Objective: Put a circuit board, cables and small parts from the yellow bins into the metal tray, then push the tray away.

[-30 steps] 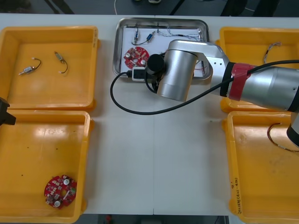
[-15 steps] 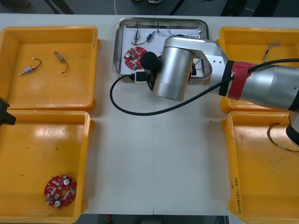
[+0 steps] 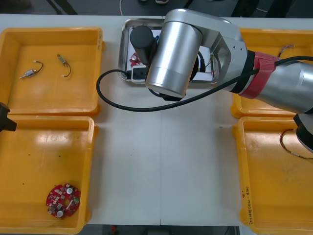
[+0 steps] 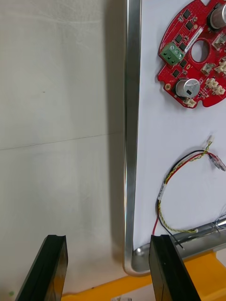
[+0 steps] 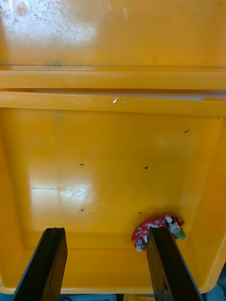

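The tray [image 3: 123, 46] stands at the middle of the far edge of the surface [image 3: 161, 161]. The right arm [image 3: 178, 54] lies across it and hides most of it in the front view. From the right wrist the tray is white inside. A round red board [image 4: 197, 56] lies there, cut off at the picture's border, and close to it a red and yellow cable [image 4: 181, 171] whose far end I cannot follow.

The right hand [image 4: 110, 273] hangs over the tray's rim near one corner. Its fingers are apart with nothing between them (one is above the bare surface, the other above the tray's corner).

The left hand [image 5: 108, 268] is at the left edge of the surface, above the near left bin [image 5: 113, 89], with fingers apart and empty. A second board [image 3: 63, 199] lies toward the near edge of this bin.

The far left bin [image 3: 54, 32] holds two small metal parts [image 3: 30, 72]. In the far right bin [image 3: 264, 33] a thin cable [image 3: 284, 50] shows, and its kind is hard to make out.
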You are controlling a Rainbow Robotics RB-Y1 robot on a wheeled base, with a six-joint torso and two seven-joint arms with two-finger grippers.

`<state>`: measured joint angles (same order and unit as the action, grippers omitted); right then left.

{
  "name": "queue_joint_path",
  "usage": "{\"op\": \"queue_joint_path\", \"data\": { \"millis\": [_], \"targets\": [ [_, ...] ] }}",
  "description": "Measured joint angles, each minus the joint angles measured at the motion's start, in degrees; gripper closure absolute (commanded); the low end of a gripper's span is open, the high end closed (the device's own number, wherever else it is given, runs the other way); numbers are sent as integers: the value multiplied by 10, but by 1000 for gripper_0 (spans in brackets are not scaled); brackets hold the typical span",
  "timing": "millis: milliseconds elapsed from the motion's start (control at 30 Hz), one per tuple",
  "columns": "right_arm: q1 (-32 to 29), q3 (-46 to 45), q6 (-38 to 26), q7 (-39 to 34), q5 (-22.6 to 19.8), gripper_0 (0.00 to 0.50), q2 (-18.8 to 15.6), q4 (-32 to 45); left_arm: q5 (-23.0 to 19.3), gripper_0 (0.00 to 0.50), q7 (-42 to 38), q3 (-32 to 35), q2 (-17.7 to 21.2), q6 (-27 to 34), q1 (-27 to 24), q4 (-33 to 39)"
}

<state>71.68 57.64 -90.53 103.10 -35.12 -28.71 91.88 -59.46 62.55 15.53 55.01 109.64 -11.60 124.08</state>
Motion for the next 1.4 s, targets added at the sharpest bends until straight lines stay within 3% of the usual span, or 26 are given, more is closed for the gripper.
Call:
{"op": "queue_joint_path", "data": {
  "millis": [400,567,1000,1400],
  "targets": [
    [-81,-167,-188,-2,0,0,-6,141,0,0,0,0,0,0,0,0],
    [-108,-221,-191,-8,-5,0,-18,190,0,0,0,0,0,0,0,0],
    [-213,-397,-193,-39,-67,0,-70,276,0,0,0,0,0,0,0,0],
    [-317,-562,-193,-93,-73,0,-101,324,0,0,0,0,0,0,0,0]
  ]
}}
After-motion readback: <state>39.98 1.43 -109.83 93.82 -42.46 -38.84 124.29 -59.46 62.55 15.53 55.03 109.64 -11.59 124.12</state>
